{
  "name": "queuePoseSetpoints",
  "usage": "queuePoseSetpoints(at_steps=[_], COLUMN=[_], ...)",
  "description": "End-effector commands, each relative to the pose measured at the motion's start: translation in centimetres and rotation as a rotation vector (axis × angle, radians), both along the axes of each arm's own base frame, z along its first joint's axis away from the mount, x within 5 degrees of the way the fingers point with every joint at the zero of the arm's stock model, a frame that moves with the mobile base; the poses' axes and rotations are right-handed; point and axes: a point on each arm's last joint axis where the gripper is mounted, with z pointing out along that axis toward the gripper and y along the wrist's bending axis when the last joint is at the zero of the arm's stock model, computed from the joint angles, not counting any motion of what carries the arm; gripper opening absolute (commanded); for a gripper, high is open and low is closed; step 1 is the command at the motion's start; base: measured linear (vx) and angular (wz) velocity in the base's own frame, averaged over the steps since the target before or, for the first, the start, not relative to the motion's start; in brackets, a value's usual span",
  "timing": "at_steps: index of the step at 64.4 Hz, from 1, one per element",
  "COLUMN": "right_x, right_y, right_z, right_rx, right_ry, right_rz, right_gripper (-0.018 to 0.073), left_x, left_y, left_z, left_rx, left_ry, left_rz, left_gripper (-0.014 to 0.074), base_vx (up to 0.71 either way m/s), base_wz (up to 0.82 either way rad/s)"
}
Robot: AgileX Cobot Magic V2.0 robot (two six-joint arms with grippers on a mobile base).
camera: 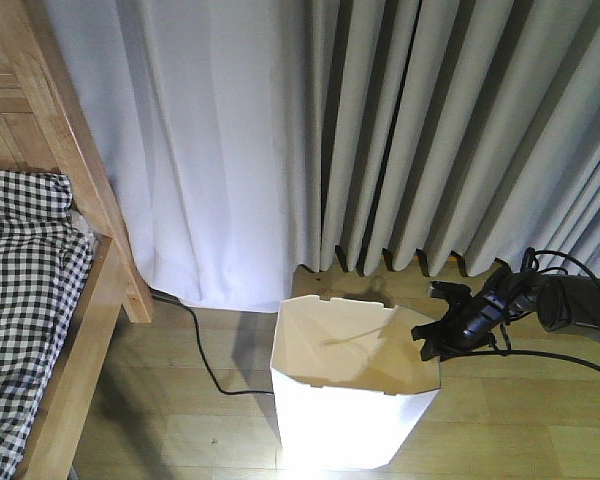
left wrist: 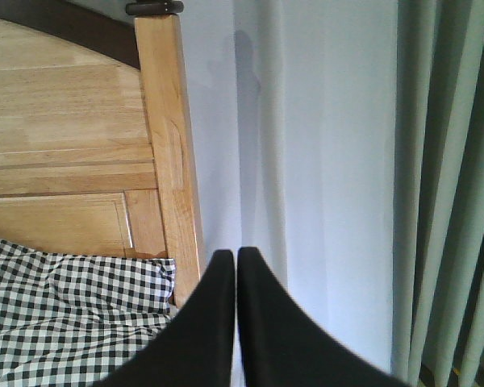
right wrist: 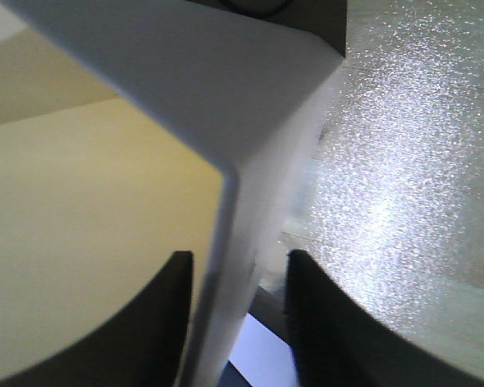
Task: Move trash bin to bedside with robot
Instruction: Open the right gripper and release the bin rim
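Observation:
The white trash bin (camera: 340, 420) stands on the wooden floor in front of the curtains, to the right of the bed. The bed has a light-brown wooden frame (camera: 80, 140) and black-and-white checked bedding (camera: 20, 290). My right gripper (camera: 427, 340) is at the bin's right rim. In the right wrist view its jaws (right wrist: 238, 262) are apart and straddle the bin wall (right wrist: 226, 89), one finger inside and one outside, with a gap on the outer side. My left gripper (left wrist: 235, 254) is shut and empty, facing the bed's headboard (left wrist: 64, 121) and checked bedding (left wrist: 64, 306).
White curtain (camera: 230, 130) and grey pleated curtain (camera: 460, 130) hang behind the bin. A black cable (camera: 205, 355) runs over the floor between bed and bin. Bare wooden floor (camera: 410, 285) lies behind the bin. Cables trail from the right arm (camera: 570, 300).

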Motion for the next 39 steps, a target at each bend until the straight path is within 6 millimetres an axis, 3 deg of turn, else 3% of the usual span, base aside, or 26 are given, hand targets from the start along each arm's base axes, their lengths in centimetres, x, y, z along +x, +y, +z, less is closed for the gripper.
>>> queuePoseSetpoints(at_steps=[1,8,30,39], right_x=[2.5,2.3,2.5,1.9], right_y=[-0.6,-0.6,-0.4,-1.4], right_z=[3.0,3.0,3.8,4.5], right_rx=[-0.009,-0.001,0.060,0.152], right_ry=[-0.072,-0.061,-0.035,0.005], right_rz=[0.007,0.008,-0.033,0.003], right_gripper=[0.0399,0.0449,0.0448,0.0448], left_x=[-0.1,-0.1,-0.1,-0.1], left_y=[0.0,0.0,0.0,0.0], left_z=[1.4,1.4,1.4,1.4], left_rx=[-0.004,-0.004,-0.004,-0.004], left_ry=[-0.098,-0.098,-0.098,-0.098], left_rz=[-0.003,-0.003,-0.003,-0.003], left_gripper=[-0.0006,-0.0006,-0.0006,-0.0006], base_vx=[0.00,0.00,0.00,0.00], base_wz=[0.00,0.00,0.00,0.00])
